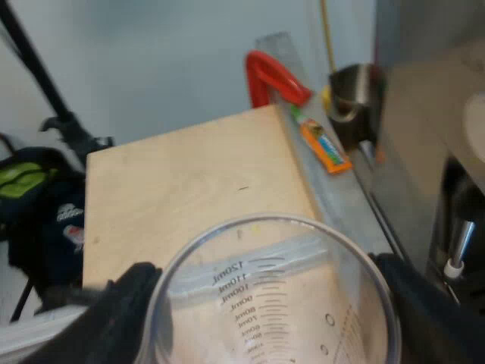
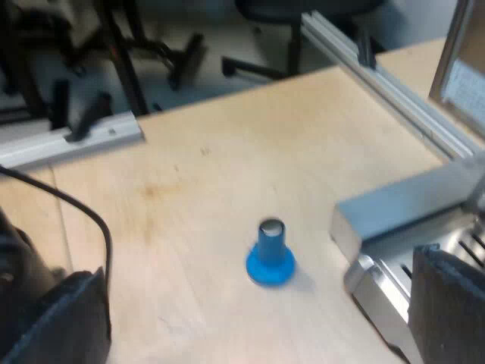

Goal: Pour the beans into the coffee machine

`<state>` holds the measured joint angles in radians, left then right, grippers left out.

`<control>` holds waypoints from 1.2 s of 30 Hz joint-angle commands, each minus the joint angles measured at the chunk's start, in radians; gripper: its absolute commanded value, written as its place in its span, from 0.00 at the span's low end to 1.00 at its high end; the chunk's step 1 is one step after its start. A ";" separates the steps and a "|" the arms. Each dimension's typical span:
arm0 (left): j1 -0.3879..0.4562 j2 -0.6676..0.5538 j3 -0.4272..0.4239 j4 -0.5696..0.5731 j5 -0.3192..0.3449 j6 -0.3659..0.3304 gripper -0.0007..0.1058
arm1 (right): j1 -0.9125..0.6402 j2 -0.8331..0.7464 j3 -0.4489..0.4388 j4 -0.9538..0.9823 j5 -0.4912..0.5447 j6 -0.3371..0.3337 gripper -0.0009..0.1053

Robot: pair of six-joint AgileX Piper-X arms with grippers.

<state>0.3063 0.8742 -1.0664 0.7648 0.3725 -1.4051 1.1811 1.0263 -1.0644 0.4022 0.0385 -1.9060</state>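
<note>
A pale wooden table [image 1: 182, 182] fills the ground, with a red clamp [image 1: 269, 76] and an orange tube [image 1: 324, 144] along its metal edge rail [image 1: 333, 205], and a dark bag [image 1: 38, 205] on the floor beyond. The left gripper [image 1: 276, 311] grips the glass [image 1: 235, 280] above the table, one black finger pressed against each side of its wall. The glass's mouth faces the wrist, and its long axis runs away toward the wood; the 120ml mark sits nearest the rim. The machine [image 1: 413, 174] stands close beside it. The right gripper [image 2: 250, 318] hangs with fingers spread wide and nothing between them, above the blue tamper [image 2: 270, 254], which stands upright on its base near the machine's foot.
</note>
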 commanded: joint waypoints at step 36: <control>-0.004 0.417 0.414 -0.845 0.162 -0.093 0.02 | 0.010 0.181 0.256 -0.563 0.144 0.116 0.77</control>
<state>0.3043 1.2938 -0.6519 -0.0491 0.5149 -1.5045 1.1912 1.2113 -0.8075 -0.1462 0.1714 -1.7857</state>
